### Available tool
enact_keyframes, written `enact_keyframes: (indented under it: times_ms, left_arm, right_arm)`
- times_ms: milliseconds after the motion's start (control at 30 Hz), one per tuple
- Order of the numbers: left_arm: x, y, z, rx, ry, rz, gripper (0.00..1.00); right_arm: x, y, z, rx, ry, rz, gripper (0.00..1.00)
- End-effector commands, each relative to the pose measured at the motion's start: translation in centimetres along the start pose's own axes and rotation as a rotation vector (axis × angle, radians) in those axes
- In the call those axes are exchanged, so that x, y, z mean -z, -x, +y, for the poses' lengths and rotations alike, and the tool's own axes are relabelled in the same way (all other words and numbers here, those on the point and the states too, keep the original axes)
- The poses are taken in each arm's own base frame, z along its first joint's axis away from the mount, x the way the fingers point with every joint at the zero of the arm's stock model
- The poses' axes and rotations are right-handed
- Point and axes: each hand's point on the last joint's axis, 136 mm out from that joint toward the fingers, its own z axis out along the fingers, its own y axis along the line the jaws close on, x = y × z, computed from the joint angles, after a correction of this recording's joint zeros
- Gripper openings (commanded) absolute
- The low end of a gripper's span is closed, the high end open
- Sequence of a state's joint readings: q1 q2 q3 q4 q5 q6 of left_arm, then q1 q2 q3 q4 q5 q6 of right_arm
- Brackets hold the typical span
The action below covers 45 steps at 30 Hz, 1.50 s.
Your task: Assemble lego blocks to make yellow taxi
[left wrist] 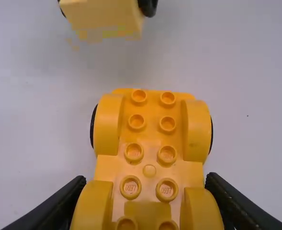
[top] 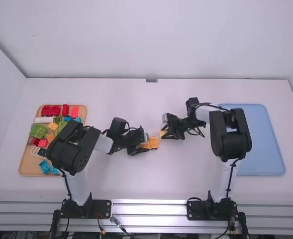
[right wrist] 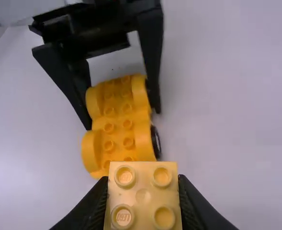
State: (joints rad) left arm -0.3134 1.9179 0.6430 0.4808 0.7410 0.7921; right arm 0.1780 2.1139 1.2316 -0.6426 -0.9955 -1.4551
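My left gripper (top: 139,148) is shut on the yellow car base (top: 154,143) near the middle of the table. In the left wrist view the car base (left wrist: 150,143) lies studs up, its rear part between the fingers of my left gripper (left wrist: 148,203). Just right of the car base, my right gripper (top: 168,133) holds a yellow block (top: 163,133). In the right wrist view that block (right wrist: 143,196) shows four studs, clasped by my right gripper (right wrist: 143,203), apart from the car base (right wrist: 117,124).
A wooden tray (top: 27,162) at the left holds several colored blocks, among them a green piece (top: 38,131) and a red car-like piece (top: 50,110). A blue tray (top: 263,142) lies at the right, partly beneath the right arm.
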Motion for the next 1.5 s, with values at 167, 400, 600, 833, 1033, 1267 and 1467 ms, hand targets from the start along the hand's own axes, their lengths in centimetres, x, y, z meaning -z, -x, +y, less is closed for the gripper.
enact_keyframes:
  times_ms: [167,400,600,833,1033,1267,1467]
  left_arm:
    - [-0.6,0.7,0.9,-0.122,-0.037,-0.008,0.35]
    - [-1.6,0.2,1.5,-0.088,-0.078,-0.089,0.37]
    - [-1.8,1.2,1.2,-0.1,-0.109,-0.132,0.42]
    - [-1.7,1.3,1.6,-0.1,-0.095,-0.138,0.44]
    - [-1.7,1.3,1.7,-0.093,-0.099,-0.135,0.5]
    - [-1.8,1.2,1.4,-0.077,-0.116,-0.124,0.51]
    - [-1.8,0.9,0.9,-0.052,-0.134,-0.11,0.52]
  right_arm:
    - [0.1,4.1,-0.5,0.076,-0.051,0.028,0.23]
    - [-0.2,4.7,0.5,0.106,-0.062,0.016,0.23]
    - [-1.4,3.4,0.5,0.047,-0.106,-0.009,0.24]
    - [-2.6,2.7,1.0,0.029,-0.106,0.009,0.24]
    - [-2.8,1.9,1.7,0.023,-0.1,0.013,0.23]
    - [-3.1,0.3,0.9,-0.032,-0.184,-0.002,0.27]
    - [-3.3,-0.2,1.1,-0.035,-0.193,-0.005,0.27]
